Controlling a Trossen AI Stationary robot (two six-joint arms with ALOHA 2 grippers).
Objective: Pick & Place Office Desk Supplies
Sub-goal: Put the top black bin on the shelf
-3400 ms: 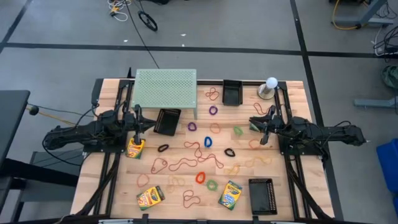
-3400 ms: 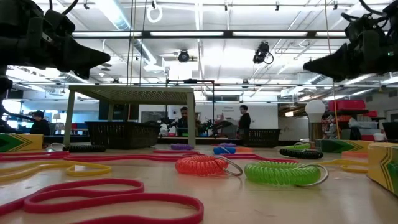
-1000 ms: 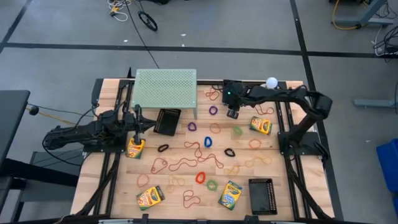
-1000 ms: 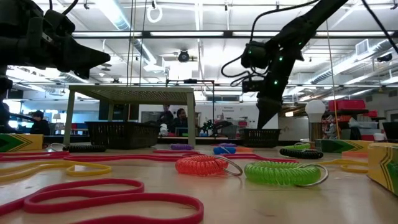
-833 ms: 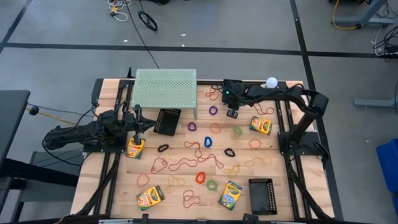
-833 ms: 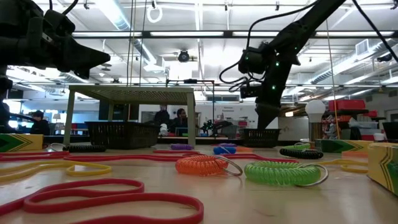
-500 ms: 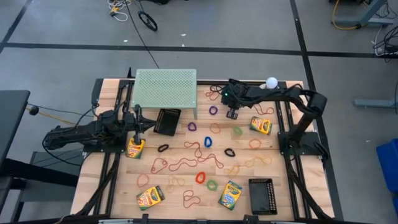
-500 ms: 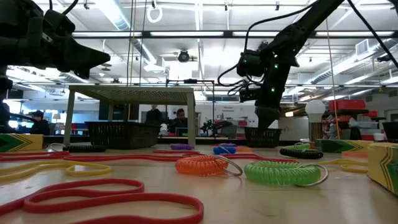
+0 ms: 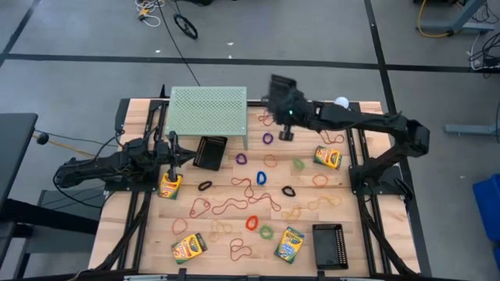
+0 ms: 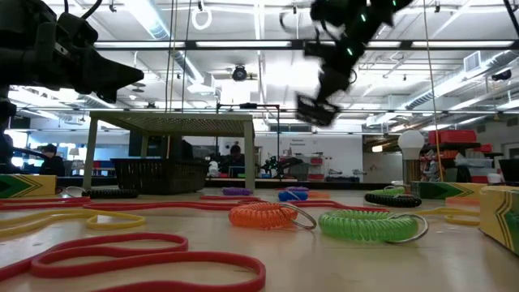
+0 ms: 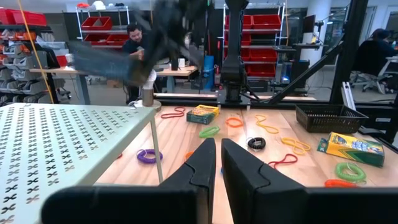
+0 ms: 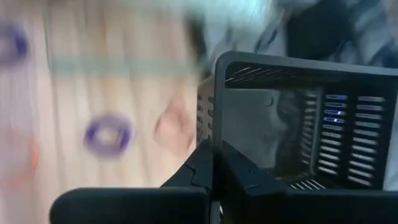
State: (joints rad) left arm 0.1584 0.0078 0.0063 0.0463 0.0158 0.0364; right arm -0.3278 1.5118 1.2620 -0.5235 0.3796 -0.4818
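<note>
With the right gripper point(image 9: 283, 101) clamped on the black mesh tray's point(image 9: 280, 84) rim, tray airborne near the table's point(image 9: 367, 226) far edge beside the green shelf point(image 9: 208, 109), I'd keep it level and slow to avoid slip. Left gripper point(image 9: 190, 154) pinched empty near the left edge.

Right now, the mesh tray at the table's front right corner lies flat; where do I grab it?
Pinch one long wall of the mesh tray from straight above, one finger inside, one outside. It lies flat, open side up, so the upright rim is probably the only thin edge.
</note>
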